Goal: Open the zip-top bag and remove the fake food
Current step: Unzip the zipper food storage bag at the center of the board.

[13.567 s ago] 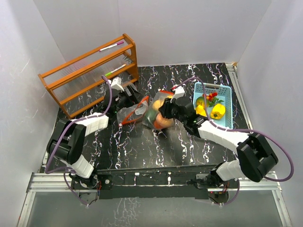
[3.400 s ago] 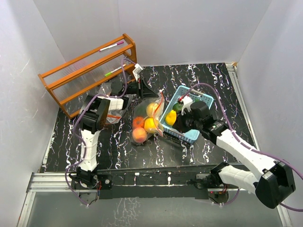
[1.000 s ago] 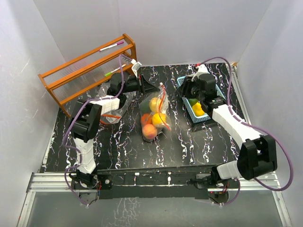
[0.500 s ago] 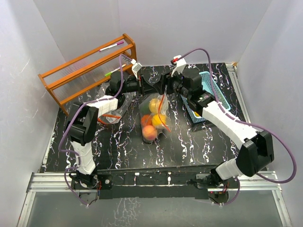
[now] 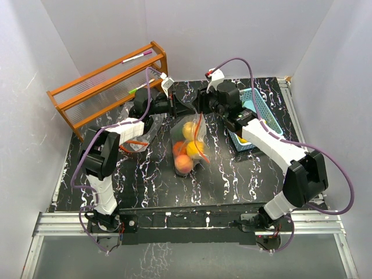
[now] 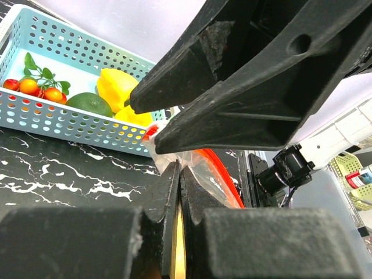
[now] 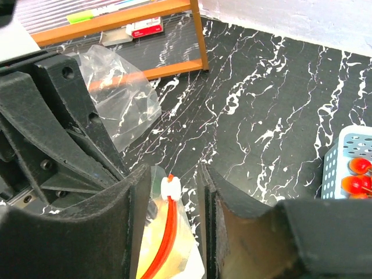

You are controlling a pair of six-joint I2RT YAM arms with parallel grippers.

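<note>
The clear zip-top bag [image 5: 197, 132] hangs above the table with fake food inside: a yellow fruit [image 5: 188, 129], another yellow one [image 5: 196, 148] and a peach one [image 5: 184, 164]. My left gripper [image 5: 185, 108] is shut on the bag's top corner [image 6: 200, 173] and holds it up. My right gripper [image 7: 172, 195] is open. Its fingers [image 7: 137, 221] stand on either side of the white slider [image 7: 171, 187] at the end of the orange zip [image 7: 163, 244], with a gap on the right side. In the top view the right gripper [image 5: 198, 107] meets the left one tip to tip.
A blue perforated basket [image 5: 263, 111] at the right holds a yellow fruit [image 6: 116, 87], a green one [image 6: 90, 104] and cherry tomatoes [image 6: 35, 87]. An empty clear bag [image 5: 137, 135] lies by the orange wooden rack [image 5: 110, 87] with marker pens at back left.
My right arm swung left from the basket to the top of the hanging bag, and its fingers now straddle the slider. The left arm and the bag moved up.
</note>
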